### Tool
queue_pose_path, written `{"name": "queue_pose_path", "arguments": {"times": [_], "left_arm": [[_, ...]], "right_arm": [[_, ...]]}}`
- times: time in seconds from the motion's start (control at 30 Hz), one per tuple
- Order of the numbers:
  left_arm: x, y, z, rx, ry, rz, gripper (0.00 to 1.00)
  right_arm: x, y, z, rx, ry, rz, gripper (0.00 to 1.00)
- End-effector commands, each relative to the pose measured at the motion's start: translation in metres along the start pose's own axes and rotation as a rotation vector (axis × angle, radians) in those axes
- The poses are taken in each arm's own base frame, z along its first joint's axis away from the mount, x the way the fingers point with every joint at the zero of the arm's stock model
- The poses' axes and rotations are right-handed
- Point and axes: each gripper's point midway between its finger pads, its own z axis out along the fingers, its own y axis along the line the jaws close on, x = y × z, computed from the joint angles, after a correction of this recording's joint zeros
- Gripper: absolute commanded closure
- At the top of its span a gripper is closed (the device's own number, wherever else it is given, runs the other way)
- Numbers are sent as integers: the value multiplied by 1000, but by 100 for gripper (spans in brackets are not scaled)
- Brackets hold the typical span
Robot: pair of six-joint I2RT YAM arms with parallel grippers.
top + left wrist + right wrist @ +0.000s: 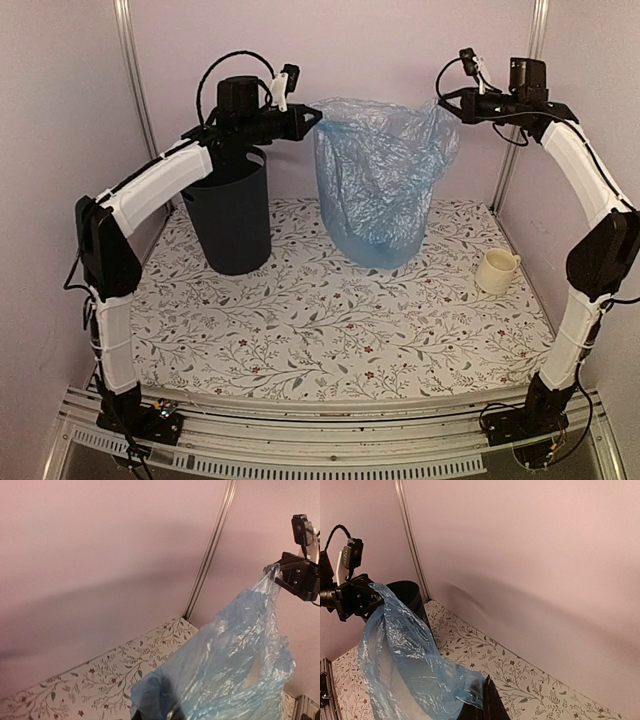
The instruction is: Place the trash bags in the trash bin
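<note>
The light-blue trash bag (380,180) hangs open between my two grippers, its bottom resting on the table. My left gripper (314,115) is shut on the bag's left rim; the bag covers its fingers in the left wrist view (220,670). My right gripper (446,100) is shut on the bag's right rim, and the right wrist view (410,670) shows the bag pinched there. The dark trash bin (231,220) stands upright left of the bag, under my left arm; its rim shows in the right wrist view (405,592).
A small cream mug (497,270) stands at the right on the floral tablecloth (330,320). Pink walls and metal corner posts (135,80) close in the back and sides.
</note>
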Motion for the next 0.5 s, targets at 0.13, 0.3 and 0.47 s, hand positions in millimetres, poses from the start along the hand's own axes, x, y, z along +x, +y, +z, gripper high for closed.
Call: {"name": "queue_pose_path", "arguments": {"times": [0.13,0.3,0.47], "left_arm": [[-126,-156,-106,135,-389,448,100],[-76,-141,-105,13,-433,496,100],[44,-64,-22,-181,-75,391,100]], "right_arm": [[-120,138,-128,-239,-319,-347,98],[-99,122,-117,-173,-269,-347,98],[33,9,-37,164,-36,-110,99]]}}
